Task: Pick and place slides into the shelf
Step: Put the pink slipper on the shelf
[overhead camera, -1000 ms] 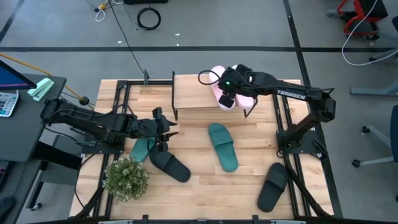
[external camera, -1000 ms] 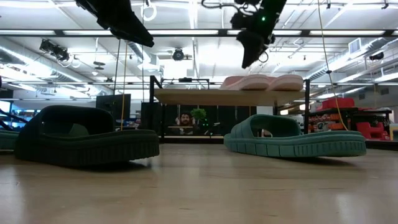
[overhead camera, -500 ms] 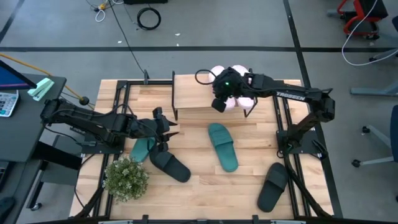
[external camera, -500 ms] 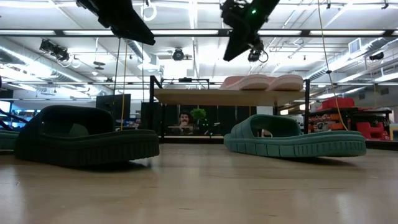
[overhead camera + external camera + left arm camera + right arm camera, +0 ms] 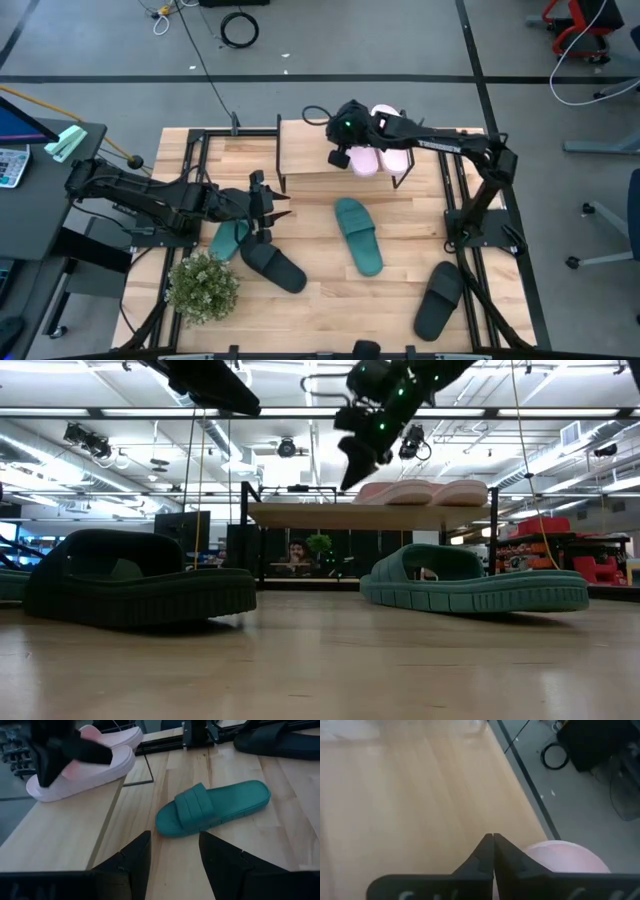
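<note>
Right pincer (image 5: 339, 157): pressed together, empty, held above shelf (image 5: 305, 150) beside pink slides (image 5: 378, 155) | left pincer (image 5: 284, 205): spread, held over tabletop (image 5: 320, 290)

The shelf (image 5: 315, 150) is standing at the table's (image 5: 320, 300) far edge, two slides (image 5: 378, 158) lying on its right end. One slide (image 5: 358, 235) is lying mid-table, another (image 5: 438, 300) near right, two (image 5: 255, 255) near left beside a plant (image 5: 203, 288).

I'm seeing bare plank on the shelf (image 5: 305, 150) left of the pink slides (image 5: 378, 157); my right gripper (image 5: 338, 157) is hanging over it, fingers together. The teal slide (image 5: 358, 234) is lying across mid-table.
</note>
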